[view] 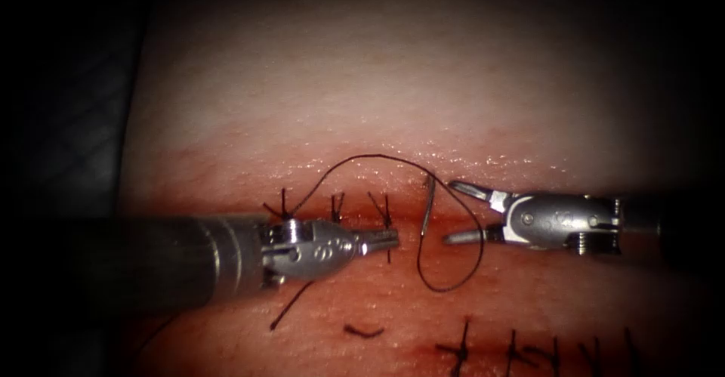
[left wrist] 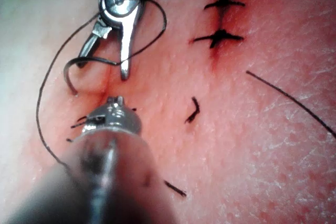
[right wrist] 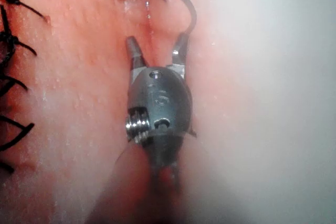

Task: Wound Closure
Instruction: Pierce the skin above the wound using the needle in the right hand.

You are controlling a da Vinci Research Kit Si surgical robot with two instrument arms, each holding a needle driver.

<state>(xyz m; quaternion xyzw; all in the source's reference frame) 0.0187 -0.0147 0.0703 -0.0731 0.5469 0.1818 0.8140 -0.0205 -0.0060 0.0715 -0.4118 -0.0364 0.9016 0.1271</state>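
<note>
The tissue [view: 423, 105] bears a cut running across the endoscope view, with three dark stitches [view: 336, 208] on its left part. The curved needle [view: 427, 207] stands just right of the last stitch, free of both tools. Its lower end touches the tissue; how deep it sits I cannot tell. Thread [view: 377, 156] arcs from the first stitch over to the needle and hangs in a loop [view: 445, 286] below it. My left tool [view: 384, 239] lies shut and empty beside the third stitch. My right tool [view: 450, 211] is open, its jaws spread just right of the needle [left wrist: 67, 74], holding nothing.
A second row of stitches [view: 513, 347] runs along the near right of the tissue. Two cut thread pieces [view: 364, 332] [view: 291, 305] lie loose below the left tool. Red fluid stains the tissue around the cut. Dark surroundings border the tissue on the left.
</note>
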